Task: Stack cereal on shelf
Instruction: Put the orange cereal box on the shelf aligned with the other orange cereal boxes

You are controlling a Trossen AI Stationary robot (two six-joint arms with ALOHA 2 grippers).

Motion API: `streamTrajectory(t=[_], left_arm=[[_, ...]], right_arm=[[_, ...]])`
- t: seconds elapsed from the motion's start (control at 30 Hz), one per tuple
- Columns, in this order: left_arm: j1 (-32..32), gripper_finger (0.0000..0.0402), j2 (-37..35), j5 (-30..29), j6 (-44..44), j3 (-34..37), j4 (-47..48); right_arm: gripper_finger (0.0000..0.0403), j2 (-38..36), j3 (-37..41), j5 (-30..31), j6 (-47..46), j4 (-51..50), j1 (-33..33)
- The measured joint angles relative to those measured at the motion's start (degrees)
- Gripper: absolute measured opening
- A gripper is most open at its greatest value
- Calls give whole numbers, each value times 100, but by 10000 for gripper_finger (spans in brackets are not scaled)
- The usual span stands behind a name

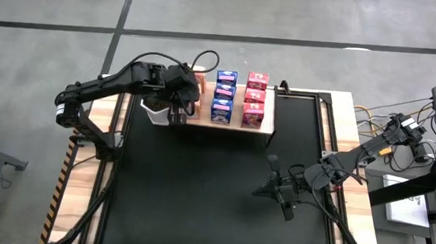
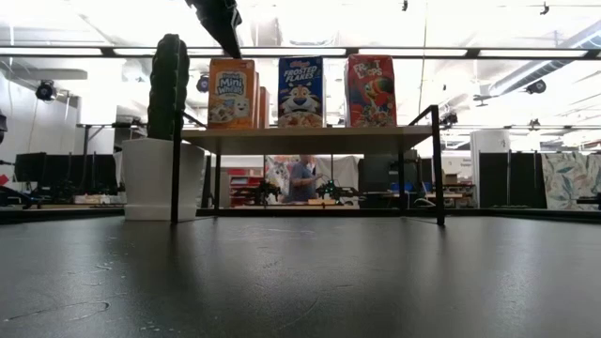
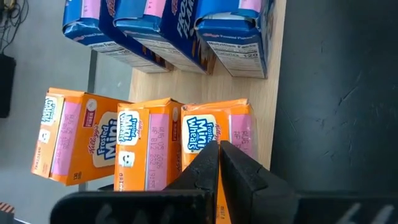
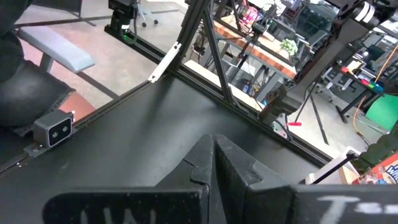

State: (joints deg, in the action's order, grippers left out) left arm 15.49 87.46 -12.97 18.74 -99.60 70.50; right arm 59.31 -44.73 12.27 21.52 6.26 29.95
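The left fingers are pressed together with nothing between them, tips hanging just over the front orange box of the orange row. In the left wrist view that box stands directly past the fingertips, with the two other orange boxes lined up to its left; the row's long axis runs across the shelf, parallel to the blue row beside it.

In the high view the left gripper sits at about ten o'clock from the tabletop's middle, over the shelf's left end. The blue boxes lie to its three o'clock, the red boxes beyond them, and a white plant pot just at its eight o'clock. All three rows look filled, so stacking appears done. Any further nudge would fall to the left arm, which is by far the nearer.

The right gripper rests at about four o'clock, well apart from the shelf, fingers shut and empty over bare black mat.
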Motion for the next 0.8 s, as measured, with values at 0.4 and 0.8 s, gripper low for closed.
streamTrajectory(t=[0.4, 0.8], left_arm=[[41, 0, -137, -1157, 113, 0, -169], [279, 0, 149, -1198, 325, -1, -426]], right_arm=[[9, 0, 0, 10, 11, 0, 2], [9, 0, 0, 144, 7, -9, 0]])
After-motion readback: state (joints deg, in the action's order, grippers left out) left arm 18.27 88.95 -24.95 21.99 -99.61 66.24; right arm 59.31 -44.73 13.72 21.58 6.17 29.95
